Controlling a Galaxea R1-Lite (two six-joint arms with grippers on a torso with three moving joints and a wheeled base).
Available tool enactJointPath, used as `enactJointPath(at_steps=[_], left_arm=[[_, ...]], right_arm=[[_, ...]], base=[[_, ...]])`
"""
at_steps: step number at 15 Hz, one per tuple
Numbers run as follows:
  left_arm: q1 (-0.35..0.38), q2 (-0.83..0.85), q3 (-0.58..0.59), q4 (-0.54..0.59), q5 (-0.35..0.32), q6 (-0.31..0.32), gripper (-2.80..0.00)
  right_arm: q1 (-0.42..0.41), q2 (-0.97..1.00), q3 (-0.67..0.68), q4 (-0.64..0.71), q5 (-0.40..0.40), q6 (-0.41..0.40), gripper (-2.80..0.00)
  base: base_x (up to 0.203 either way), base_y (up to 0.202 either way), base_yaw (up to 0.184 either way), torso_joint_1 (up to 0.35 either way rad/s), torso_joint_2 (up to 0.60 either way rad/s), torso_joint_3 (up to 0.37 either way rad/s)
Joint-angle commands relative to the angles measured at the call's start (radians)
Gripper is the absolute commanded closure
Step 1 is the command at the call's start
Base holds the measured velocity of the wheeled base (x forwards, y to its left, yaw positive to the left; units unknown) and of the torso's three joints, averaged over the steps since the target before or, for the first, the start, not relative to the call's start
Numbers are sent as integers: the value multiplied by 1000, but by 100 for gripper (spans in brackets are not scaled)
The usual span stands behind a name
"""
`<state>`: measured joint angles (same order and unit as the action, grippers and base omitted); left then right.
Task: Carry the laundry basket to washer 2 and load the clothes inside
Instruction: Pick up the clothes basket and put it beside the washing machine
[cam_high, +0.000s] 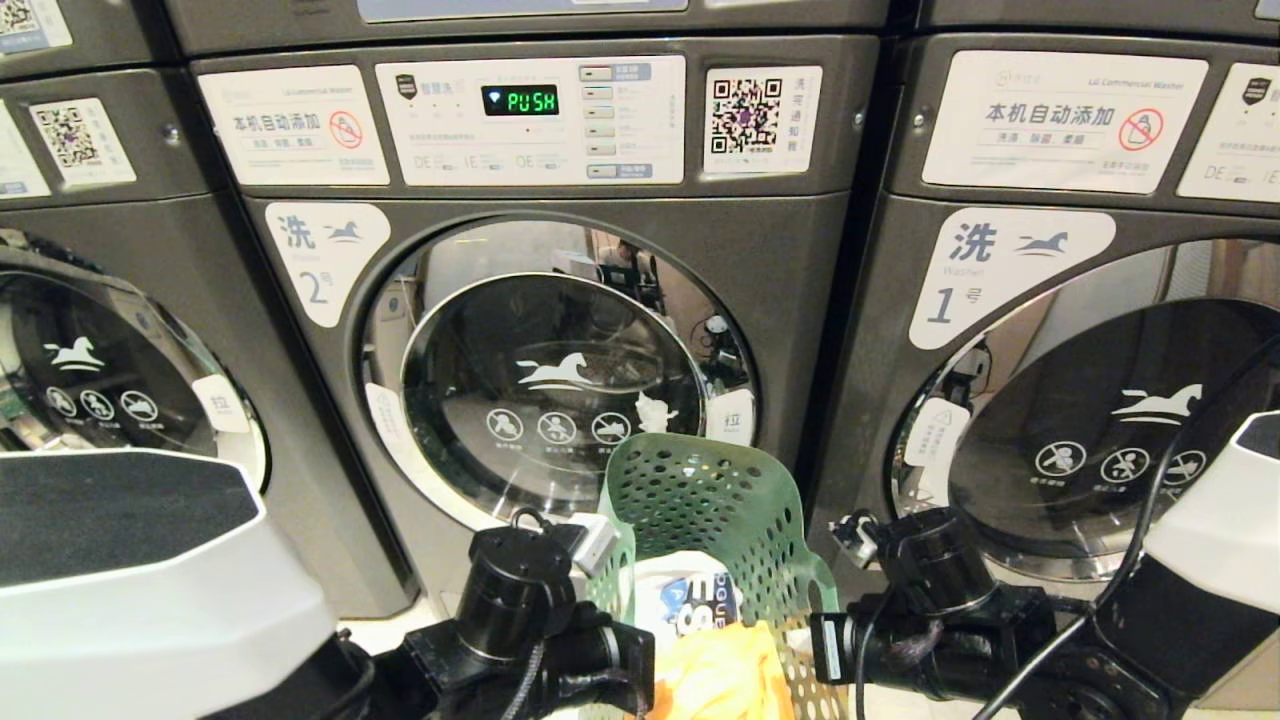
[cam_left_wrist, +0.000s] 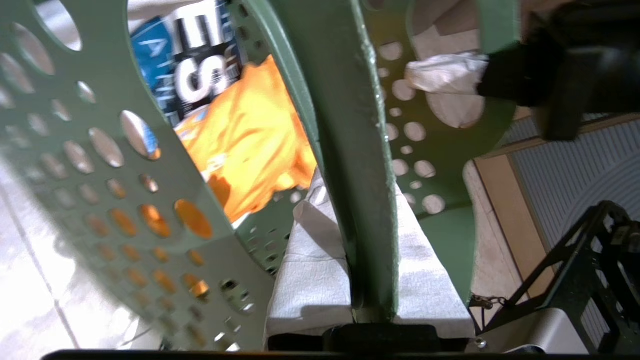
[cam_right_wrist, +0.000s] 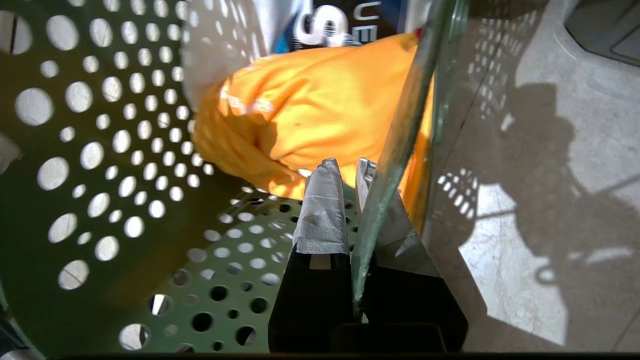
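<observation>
Gripping laundry basket (cam_high: 700, 520) two-handed, parked in front of washer 2 (cam_high: 540, 330).
Left gripper (cam_left_wrist: 372, 280) and right gripper (cam_right_wrist: 357, 200) are each clamped on the rim wall, at 9 and 3 o'clock of the basket, probably so the load stays level. Both forearms reach inward, low. Orange garment (cam_right_wrist: 310, 110) lies inside; door at 12 o'clock is shut.

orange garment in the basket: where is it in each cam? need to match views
Head view: orange garment at bottom centre, inside the laundry basket, below a blue-and-white printed item.
Left wrist view: orange garment centre-left, seen past the basket rim that the left end effector clamps.
Right wrist view: orange garment upper centre, just beyond the right end effector.
Shared landmark: the green perforated basket wall.
</observation>
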<state>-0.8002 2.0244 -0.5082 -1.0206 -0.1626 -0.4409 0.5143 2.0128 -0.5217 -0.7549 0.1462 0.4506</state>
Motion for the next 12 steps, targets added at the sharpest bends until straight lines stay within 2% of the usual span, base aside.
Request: enactJointPath(at_steps=[1,4,9,11,12], left_arm=[[-6,24,9,-34,0,1,0],[-12,49,22,-105,1,5,0],[-11,53,21,-108,1,3,0],[-13,62,13,-114,3,5,0],[-18,69,2,-120,2,6,0]], right_arm=[[0,-2,2,-3,1,3,0],[0,-2,8,-3,1,3,0],[-3,-8,6,-3,0,6,0],[-11,-6,6,0,-14,8,0],[-16,-2,6,2,-47,8,0]], base=[[0,0,0,0,0,0],[-36,0,1,4,-1,0],[-168,0,-7,1,1,3],[-19,0,-12,0,0,1],[0,0,0,0,0,0]])
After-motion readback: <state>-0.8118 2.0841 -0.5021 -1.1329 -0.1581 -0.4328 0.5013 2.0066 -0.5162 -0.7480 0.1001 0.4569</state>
